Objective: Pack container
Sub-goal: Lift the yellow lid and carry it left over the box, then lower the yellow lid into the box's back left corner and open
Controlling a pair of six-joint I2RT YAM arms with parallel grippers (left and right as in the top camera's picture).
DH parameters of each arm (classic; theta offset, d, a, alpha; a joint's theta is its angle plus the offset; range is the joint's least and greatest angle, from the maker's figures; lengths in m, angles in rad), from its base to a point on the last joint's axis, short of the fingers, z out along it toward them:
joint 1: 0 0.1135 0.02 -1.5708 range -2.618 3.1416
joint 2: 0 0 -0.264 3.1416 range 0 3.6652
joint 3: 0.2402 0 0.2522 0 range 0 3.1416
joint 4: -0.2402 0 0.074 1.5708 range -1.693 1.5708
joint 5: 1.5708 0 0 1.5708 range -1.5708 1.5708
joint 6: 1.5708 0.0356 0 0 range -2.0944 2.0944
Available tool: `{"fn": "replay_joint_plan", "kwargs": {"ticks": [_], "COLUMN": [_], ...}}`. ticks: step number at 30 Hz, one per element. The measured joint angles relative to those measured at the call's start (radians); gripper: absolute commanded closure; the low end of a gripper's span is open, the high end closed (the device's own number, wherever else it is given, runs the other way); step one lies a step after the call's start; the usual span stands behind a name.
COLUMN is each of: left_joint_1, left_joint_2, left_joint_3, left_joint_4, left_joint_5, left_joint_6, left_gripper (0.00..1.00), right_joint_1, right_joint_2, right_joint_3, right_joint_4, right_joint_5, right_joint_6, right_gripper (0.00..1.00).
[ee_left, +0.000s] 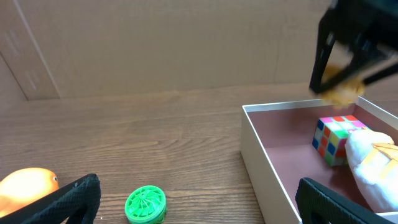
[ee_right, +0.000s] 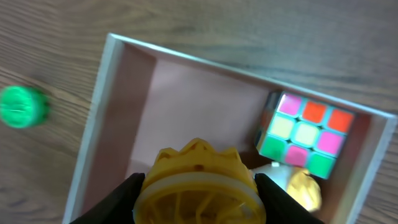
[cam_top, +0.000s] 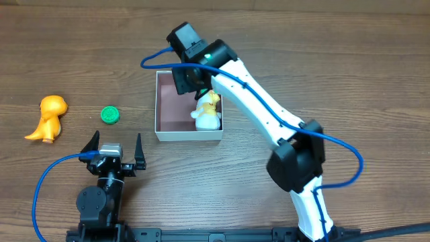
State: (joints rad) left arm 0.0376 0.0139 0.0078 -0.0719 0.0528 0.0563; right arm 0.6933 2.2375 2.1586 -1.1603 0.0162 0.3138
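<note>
Yellow ridged toy [ee_right: 198, 177] is sitting clamped between the fingers of the right gripper [ee_right: 198, 198], over the container [cam_top: 188, 136] lying mid-table. Inside, a colour cube [ee_right: 305, 134] is resting at the toy's 2 o'clock. At the container's 7 o'clock, the left gripper [cam_top: 115, 140] is sitting with fingers spread apart.

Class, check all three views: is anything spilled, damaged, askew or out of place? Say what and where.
Nothing spilled or broken. The orange dinosaur seems to lie on its side, left of the container, near the green disc; both unpacked. The right gripper holds a yellow toy over the container.
</note>
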Motion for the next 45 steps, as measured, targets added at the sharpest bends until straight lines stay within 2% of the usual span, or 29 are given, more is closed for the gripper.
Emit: {"fn": "replay_joint_plan", "kwargs": {"ticks": [5,16,22,45], "left_joint_1": [0.000,0.000,0.000,0.000], "left_joint_2": [0.000,0.000,0.000,0.000], "left_joint_3": [0.000,0.000,0.000,0.000], "left_joint_4": [0.000,0.000,0.000,0.000], "left_joint_5": [0.000,0.000,0.000,0.000], "left_joint_6": [0.000,0.000,0.000,0.000], "left_gripper": [0.00,0.00,0.00,0.00], "right_joint_1": [0.000,0.000,0.000,0.000], "right_joint_2": [0.060,0.068,0.068,0.146], "right_joint_3": [0.000,0.000,0.000,-0.001], "right_joint_4": [0.000,0.046,0.067,0.085], "right_joint_5": [0.002,0.003,0.015,0.052], "right_joint_6": [0.000,-0.001,-0.002,-0.023], "right_gripper": [0.60,0.60,0.54,0.54]}}
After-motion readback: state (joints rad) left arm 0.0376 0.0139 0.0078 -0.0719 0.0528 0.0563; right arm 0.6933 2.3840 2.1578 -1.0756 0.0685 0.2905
